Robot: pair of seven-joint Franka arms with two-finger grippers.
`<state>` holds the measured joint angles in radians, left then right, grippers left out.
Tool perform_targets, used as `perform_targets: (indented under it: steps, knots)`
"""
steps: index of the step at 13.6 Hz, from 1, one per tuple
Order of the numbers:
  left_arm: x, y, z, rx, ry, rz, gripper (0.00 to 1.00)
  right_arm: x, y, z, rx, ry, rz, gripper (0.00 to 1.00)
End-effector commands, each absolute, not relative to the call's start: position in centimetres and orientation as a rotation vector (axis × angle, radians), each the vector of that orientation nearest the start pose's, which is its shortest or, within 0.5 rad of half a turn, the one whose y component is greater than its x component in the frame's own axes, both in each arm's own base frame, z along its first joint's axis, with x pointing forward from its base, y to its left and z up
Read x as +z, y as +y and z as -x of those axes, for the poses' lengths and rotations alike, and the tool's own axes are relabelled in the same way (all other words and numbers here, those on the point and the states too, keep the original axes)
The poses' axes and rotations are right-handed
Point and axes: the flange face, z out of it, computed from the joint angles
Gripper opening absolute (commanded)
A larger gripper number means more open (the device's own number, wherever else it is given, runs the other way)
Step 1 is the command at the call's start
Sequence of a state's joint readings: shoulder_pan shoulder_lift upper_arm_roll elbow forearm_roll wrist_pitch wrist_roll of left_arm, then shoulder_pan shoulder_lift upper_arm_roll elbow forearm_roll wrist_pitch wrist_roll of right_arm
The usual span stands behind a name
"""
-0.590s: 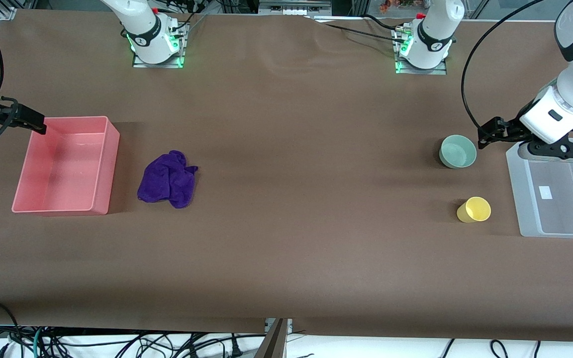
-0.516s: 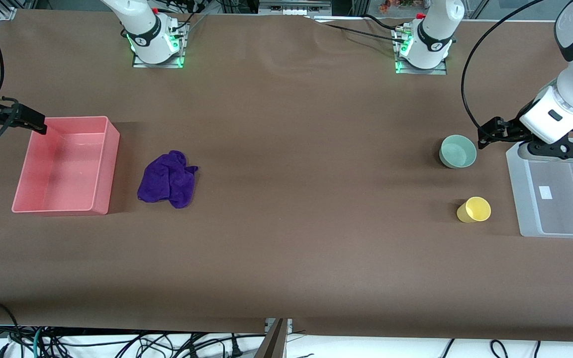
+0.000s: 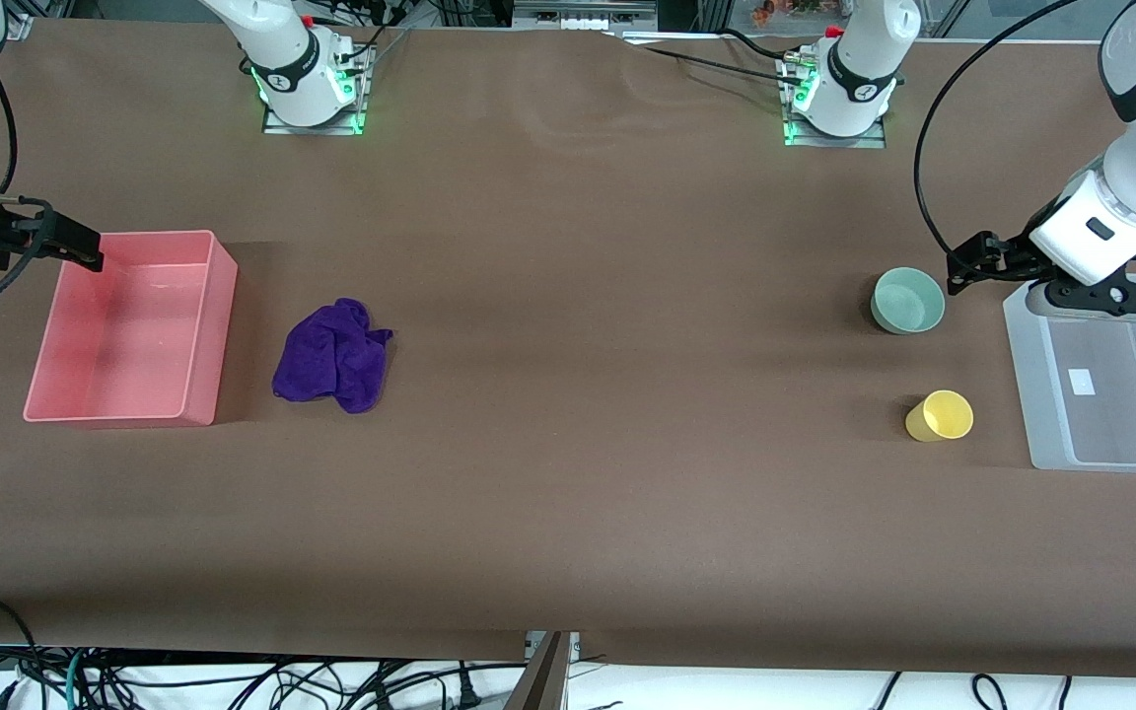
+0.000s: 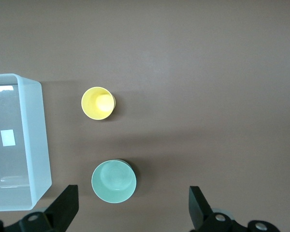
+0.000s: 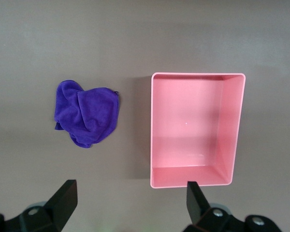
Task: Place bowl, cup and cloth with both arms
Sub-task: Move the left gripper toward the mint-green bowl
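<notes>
**Open middle, clutter at both ends**

Wide bare stretch across the table (image 3: 568,444) centre and along the front edge. Toward the right arm's end: pink bin (image 3: 201,335) with cloth (image 3: 331,357) just beside it, narrow gap between. Toward the left arm's end: bowl (image 3: 908,301), cup (image 3: 940,415) and clear bin (image 3: 1031,394) near one another, passable gaps between.
</notes>
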<state>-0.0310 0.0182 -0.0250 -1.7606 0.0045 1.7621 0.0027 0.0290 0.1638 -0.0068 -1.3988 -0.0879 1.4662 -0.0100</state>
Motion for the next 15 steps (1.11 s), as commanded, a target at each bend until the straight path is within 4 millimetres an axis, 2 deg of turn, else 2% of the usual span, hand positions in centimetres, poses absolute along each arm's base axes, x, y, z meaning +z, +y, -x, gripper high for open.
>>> perform_targets:
  steps: [1, 4, 6, 8, 9, 10, 12, 15]
  knots:
    - [53.8, -3.2, -55.9, 0.113, 0.094, 3.116, 1.0, 60.9, 0.4, -59.6, 0.136, -0.06, 3.22, 1.0]
    - [51.8, -3.5, -54.2, 0.334, 0.104, 3.092, 1.0, 60.9, 0.4, -59.6, 0.131, -0.061, 3.221, 1.0]
    - [50.2, -3.2, -53.8, 0.397, 0.113, 3.075, 1.0, 60.9, 0.4, -59.6, 0.131, -0.061, 3.219, 1.0]
    - [47.0, -2.0, -53.0, 0.455, 0.269, 3.077, 1.0, 60.9, 0.4, -59.6, 0.133, -0.061, 3.219, 1.0]
    - [45.5, -0.4, -52.7, 0.439, 0.323, 3.087, 1.0, 60.9, 0.4, -59.6, 0.134, -0.063, 3.219, 1.0]
    - [44.2, 0.3, -52.5, 0.434, 0.415, 3.064, 1.0, 60.9, 0.4, -59.6, 0.131, -0.061, 3.219, 1.0]
    - [40.7, 1.7, -52.0, 0.395, 0.574, 2.986, 1.0, 60.9, 0.4, -59.6, 0.131, -0.058, 3.219, 1.0]
    - [35.4, 4.4, -50.5, 0.292, 0.714, 2.977, 1.0, 60.5, 0.3, -59.8, 0.138, -0.054, 3.218, 1.0]
